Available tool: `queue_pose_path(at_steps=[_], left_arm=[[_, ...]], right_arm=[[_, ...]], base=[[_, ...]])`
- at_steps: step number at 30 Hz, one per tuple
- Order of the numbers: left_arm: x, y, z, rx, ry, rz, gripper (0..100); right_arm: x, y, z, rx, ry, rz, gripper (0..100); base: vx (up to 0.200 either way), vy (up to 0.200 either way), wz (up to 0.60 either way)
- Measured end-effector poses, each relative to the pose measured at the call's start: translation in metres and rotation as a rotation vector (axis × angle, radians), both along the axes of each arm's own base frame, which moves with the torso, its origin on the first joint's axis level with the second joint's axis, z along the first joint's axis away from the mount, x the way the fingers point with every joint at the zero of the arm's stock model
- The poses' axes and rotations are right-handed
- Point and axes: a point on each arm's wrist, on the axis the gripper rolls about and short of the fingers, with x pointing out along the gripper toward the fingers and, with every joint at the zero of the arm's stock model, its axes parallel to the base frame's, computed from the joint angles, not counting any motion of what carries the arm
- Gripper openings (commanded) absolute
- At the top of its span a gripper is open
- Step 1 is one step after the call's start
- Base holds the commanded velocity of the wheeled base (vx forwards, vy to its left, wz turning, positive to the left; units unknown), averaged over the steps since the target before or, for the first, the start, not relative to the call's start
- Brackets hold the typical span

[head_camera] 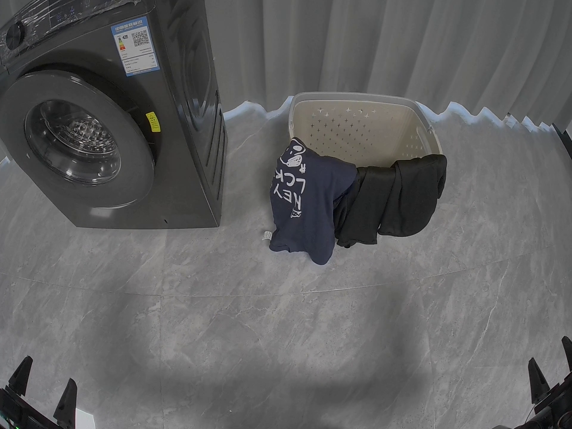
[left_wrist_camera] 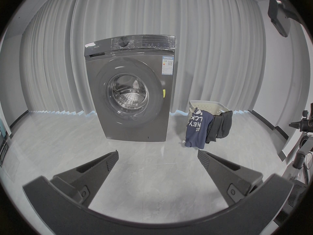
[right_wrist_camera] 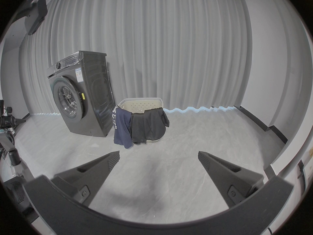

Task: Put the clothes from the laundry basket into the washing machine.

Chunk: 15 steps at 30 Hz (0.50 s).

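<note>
We see a navy shirt and a black garment draped over the near rim of the laundry basket, which stands on the floor just right of the washing machine. Much nearer, our left gripper and right gripper hover wide open, holding nothing.

The left pincer is matte black: two wedge-shaped fingers taper to ribbed tips, each with a round screw near its base. They sit on a broad curved bar along the bottom of the frame. The right pincer looks identical.
</note>
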Motion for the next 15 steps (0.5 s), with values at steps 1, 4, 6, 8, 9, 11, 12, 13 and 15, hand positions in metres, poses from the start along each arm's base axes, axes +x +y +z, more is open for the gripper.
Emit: queue_pose_path(at_steps=[1,4,6,8,9,11,12,13,15], left_arm=[[0.0000,0.0000,0.0000,0.000,0.000,0.000,100],[0.0000,0.0000,0.0000,0.000,0.000,0.001,100],[0.0000,0.0000,0.0000,0.001,0.000,0.001,100],[0.0000,0.0000,0.0000,0.001,0.000,0.001,100],[0.0000,0.0000,0.0000,0.001,0.000,0.001,100],[0.0000,0.0000,0.0000,0.000,0.000,0.001,100],[0.0000,0.0000,0.0000,0.000,0.000,0.001,100],[0.0000,0.0000,0.0000,0.000,0.000,0.001,100],[0.0000,0.0000,0.0000,-0.001,0.000,0.001,100]], right_arm=[[0.0000,0.0000,0.0000,0.000,0.000,0.000,100],[0.0000,0.0000,0.0000,0.000,0.000,0.000,100],[0.0000,0.0000,0.0000,0.000,0.000,0.000,100],[0.0000,0.0000,0.0000,0.000,0.000,0.001,100],[0.0000,0.0000,0.0000,0.000,0.000,0.000,100],[0.0000,0.0000,0.0000,0.000,0.000,0.000,100],[0.0000,0.0000,0.0000,0.000,0.000,0.000,100],[0.0000,0.0000,0.0000,0.000,0.000,0.000,100],[0.0000,0.0000,0.0000,0.000,0.000,0.000,100]], base=[[0.000,-0.200,0.00],[0.000,-0.200,0.00],[0.000,-0.200,0.00],[0.000,-0.200,0.00],[0.000,-0.200,0.00],[0.000,-0.200,0.00],[0.000,-0.200,0.00],[0.000,-0.200,0.00],[0.000,-0.200,0.00]])
